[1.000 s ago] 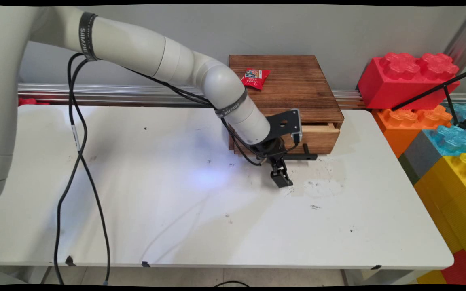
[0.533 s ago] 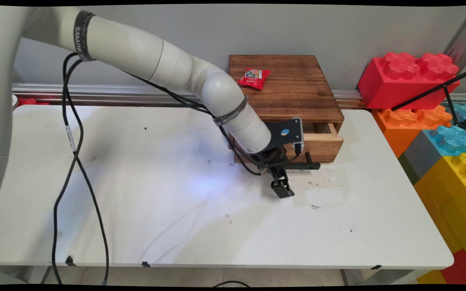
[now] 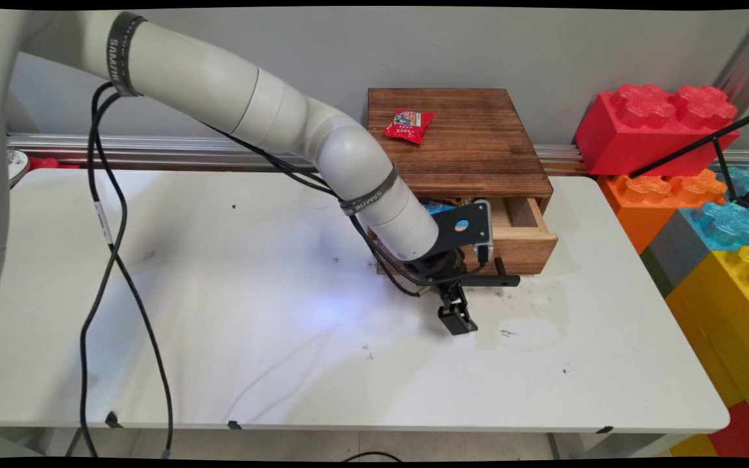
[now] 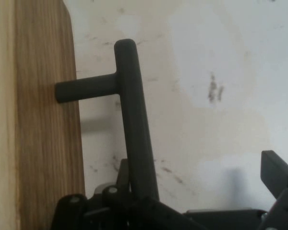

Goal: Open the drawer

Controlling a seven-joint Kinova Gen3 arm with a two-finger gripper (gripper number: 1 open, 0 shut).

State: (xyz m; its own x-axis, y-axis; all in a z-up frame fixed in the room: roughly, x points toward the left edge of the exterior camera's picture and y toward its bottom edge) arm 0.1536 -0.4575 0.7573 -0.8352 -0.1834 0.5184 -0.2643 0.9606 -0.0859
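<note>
Tool (image 3: pixel 460 305) on drawer handle (image 4: pixel 132 129)

Table: white table (image 3: pixel 218 364), scuffed and stained.
Box: wooden drawer box (image 3: pixel 472 153) at its 1 o'clock, back edge.

A dark-stained wooden box (image 3: pixel 469 140) sits at the far edge of the white tabletop (image 3: pixel 283 338), against the wall. Its single drawer (image 3: pixel 523 235) of paler wood is pulled partway out toward the near side, showing its inside, where something blue and yellow lies, mostly hidden. A black bar handle (image 4: pixel 134 139) stands off the drawer front on a short post, level above the tabletop.
</note>
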